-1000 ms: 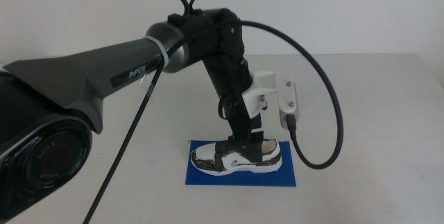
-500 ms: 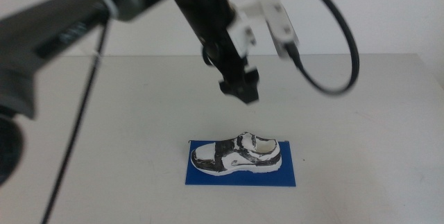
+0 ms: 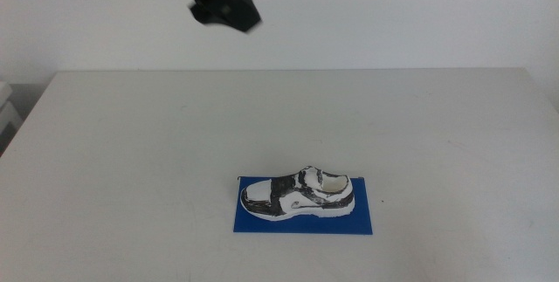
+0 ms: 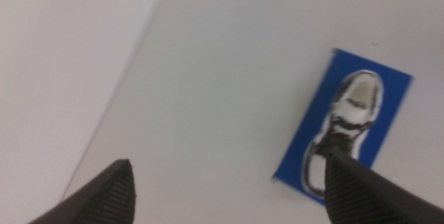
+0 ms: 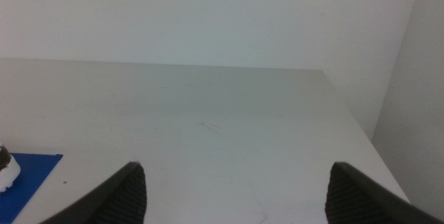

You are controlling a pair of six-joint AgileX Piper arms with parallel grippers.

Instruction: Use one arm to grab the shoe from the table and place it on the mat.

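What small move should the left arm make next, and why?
Probably just keep retreating to rest: the shoe already lies wholly on the mat, and the left gripper, jaws open, is high above the table, holding nothing.

Plain pale wall [image 3: 393,20] behind the desk's far edge, a white object [image 3: 7,107] partly visible past the desk's left side, another bare wall [image 5: 208,16] in the right wrist view
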